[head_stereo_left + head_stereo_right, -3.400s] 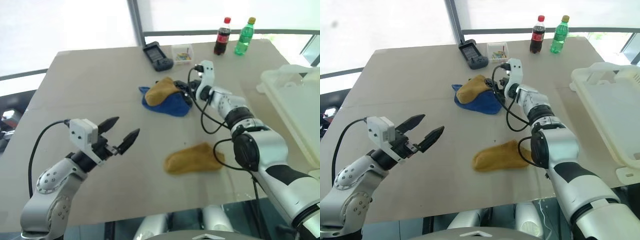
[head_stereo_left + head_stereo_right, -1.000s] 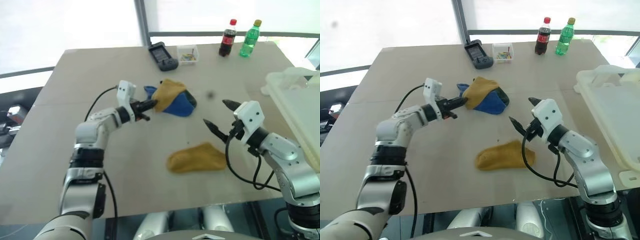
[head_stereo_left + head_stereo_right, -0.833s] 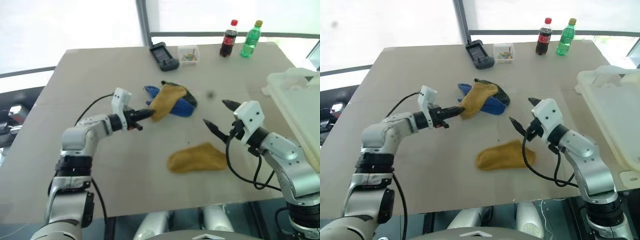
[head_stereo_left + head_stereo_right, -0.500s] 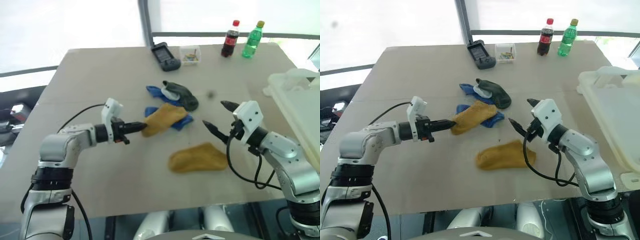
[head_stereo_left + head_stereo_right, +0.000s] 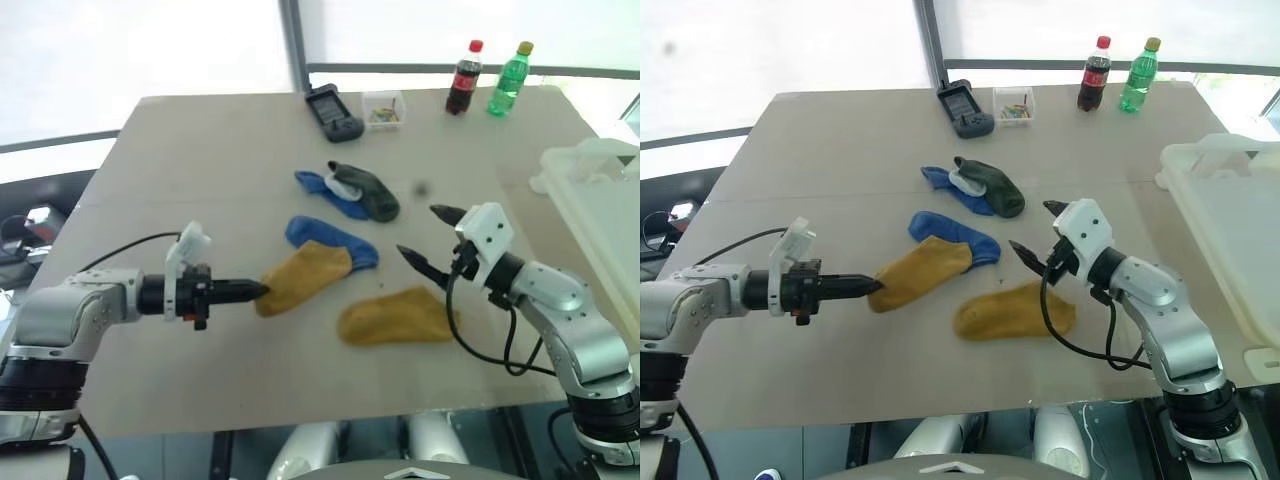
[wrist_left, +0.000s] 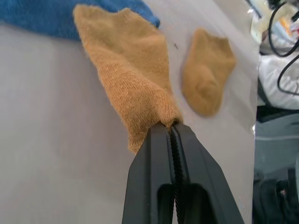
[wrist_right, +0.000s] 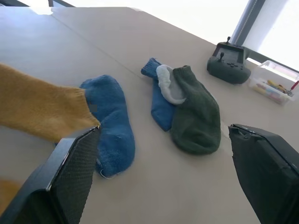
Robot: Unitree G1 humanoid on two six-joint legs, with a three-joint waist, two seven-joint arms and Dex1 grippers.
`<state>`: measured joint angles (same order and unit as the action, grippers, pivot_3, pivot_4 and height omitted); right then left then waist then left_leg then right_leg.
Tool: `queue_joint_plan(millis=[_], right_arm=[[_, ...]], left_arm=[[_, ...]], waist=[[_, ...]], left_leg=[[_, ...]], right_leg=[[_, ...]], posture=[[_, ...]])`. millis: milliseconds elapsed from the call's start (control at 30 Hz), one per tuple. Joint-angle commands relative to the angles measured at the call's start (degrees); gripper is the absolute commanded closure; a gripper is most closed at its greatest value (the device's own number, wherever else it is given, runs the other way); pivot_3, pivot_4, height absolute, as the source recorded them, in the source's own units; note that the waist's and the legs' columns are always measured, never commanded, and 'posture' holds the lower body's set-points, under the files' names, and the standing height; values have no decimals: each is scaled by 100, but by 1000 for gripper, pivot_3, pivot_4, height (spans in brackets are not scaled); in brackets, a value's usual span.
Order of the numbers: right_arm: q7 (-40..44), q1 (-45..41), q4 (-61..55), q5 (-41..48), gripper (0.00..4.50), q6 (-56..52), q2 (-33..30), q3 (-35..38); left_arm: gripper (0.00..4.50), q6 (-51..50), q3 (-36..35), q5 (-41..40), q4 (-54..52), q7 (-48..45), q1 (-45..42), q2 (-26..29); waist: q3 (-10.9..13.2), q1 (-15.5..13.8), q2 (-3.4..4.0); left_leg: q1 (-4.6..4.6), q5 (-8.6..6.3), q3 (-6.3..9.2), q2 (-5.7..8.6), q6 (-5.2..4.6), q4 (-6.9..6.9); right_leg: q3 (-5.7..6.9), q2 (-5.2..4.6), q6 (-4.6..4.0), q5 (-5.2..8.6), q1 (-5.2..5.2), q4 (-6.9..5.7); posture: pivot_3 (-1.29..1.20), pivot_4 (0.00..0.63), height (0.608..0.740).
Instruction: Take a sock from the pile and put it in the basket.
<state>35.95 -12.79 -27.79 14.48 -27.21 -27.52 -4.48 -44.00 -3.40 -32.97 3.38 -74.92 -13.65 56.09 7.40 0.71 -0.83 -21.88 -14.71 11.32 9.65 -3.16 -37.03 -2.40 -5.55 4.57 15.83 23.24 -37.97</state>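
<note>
Head camera first: no readable writing anywhere, the labels on the red-capped cola bottle (image 5: 461,92) and the green bottle (image 5: 506,79) at the table's (image 5: 200,150) far edge were too small to make out. The left gripper (image 5: 257,291) was clamped on the toe end of the sock (image 5: 305,277), a mustard knit, soft and floppy, stretched out from the fingertips toward mid-table. Its far end overlapped a blue sock (image 5: 335,238). The matching yellow sock (image 5: 395,317) lay flat closer to the near edge. What remained of the pile (image 5: 352,189), a blue sock and a dark green-grey one, sat further toward the far edge. The right gripper (image 5: 426,240) hung with fingers spread wide, holding nothing, just past the flat yellow sock. The basket (image 5: 600,200), whitish translucent plastic with a thick rim, stood at the right edge.

Left wrist camera: black fingers (image 6: 154,154) pinched shut on ribbed yellow fabric.

Right wrist camera: two black meshy pads (image 7: 74,172) well apart, with the fuzzy socks beyond them.
</note>
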Motion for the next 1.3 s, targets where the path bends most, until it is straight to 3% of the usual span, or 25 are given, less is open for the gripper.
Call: queue_joint_plan(millis=[33, 233, 367, 700, 900, 1000, 1100, 1233, 1267, 1300], right_arm=[[196, -47, -218, 326, 0, -230, -4, -105], [588, -413, -208, 514, 0, -619, 148, -1001], [828, -788, 138, 387, 0, -558, 249, -1446], [1455, -1667, 1499, 73, 0, -328, 642, -2228], [1379, -1984, 2416, -430, 0, -91, 1038, -2561], [1362, -2041, 2733, -655, 748, -26, 1194, -2697], [1372, -2071, 2966, -799, 2354, 27, 1317, -2734], [1445, -2088, 3233, -1067, 4111, 228, 1306, -2832], [1461, -2091, 3273, -1097, 4452, 262, 1306, -2815], [1483, -2090, 3267, -1106, 4452, 264, 1300, -2784]], left_arm=[[4415, 750, 170, 511, 383, -225, -36, 180], [4415, 1945, 511, 1210, 610, -847, 328, 534], [4415, 2609, 370, 1455, 683, -872, 659, 615], [4415, 2437, -666, 989, -453, 342, 1492, -40], [4415, 2156, -970, 859, -1317, 880, 2088, -299], [4500, 2058, -1041, 828, -1735, 1153, 2363, -479], [4500, 2013, -1083, 818, -1970, 1328, 2535, -592], [4500, 2014, -1138, 800, -2036, 1474, 2573, -677], [4500, 2009, -1137, 794, -2037, 1493, 2563, -687], [4500, 2022, -1139, 792, -2038, 1505, 2576, -698]], waist=[[0, 1, 0], [2, 46, 0], [2, 19, 1], [2, 23, 1], [2, 26, 1], [2, 31, 1], [2, 28, 1], [2, 27, 2], [2, 26, 2], [2, 27, 2]], left_leg=[[-1, 0, 0, 0, 0, 0], [-2, -1, -4, -1, -1, 4], [1, -1, -4, -4, -1, 11], [4, -1, -5, -4, -1, 10], [4, -1, -4, -5, 0, 11], [5, -1, -6, -5, 0, 12], [4, -2, -6, -4, 0, 12], [7, -2, -6, -5, 1, 12], [9, -2, -6, -6, 2, 12], [9, -2, -6, -6, 2, 12]], right_leg=[[0, 0, 0, 0, 0, 0], [-5, 0, 0, 0, 2, 3], [-4, 0, -1, 0, 2, 5], [-4, 2, -1, 0, 1, 2], [-2, 5, -1, 0, 1, 2], [-5, 5, -1, -1, 1, 3], [-3, 5, -2, -1, 2, 4], [-3, 7, -2, -1, 1, 1], [-3, 9, -3, -1, 0, 1], [-4, 9, -3, -2, 0, 1]], posture=[[0, 150, 740], [0, 150, 740], [0, 150, 740], [0, 150, 740], [0, 150, 740], [0, 150, 740], [0, 150, 740], [0, 150, 740], [0, 150, 740], [0, 150, 740]])
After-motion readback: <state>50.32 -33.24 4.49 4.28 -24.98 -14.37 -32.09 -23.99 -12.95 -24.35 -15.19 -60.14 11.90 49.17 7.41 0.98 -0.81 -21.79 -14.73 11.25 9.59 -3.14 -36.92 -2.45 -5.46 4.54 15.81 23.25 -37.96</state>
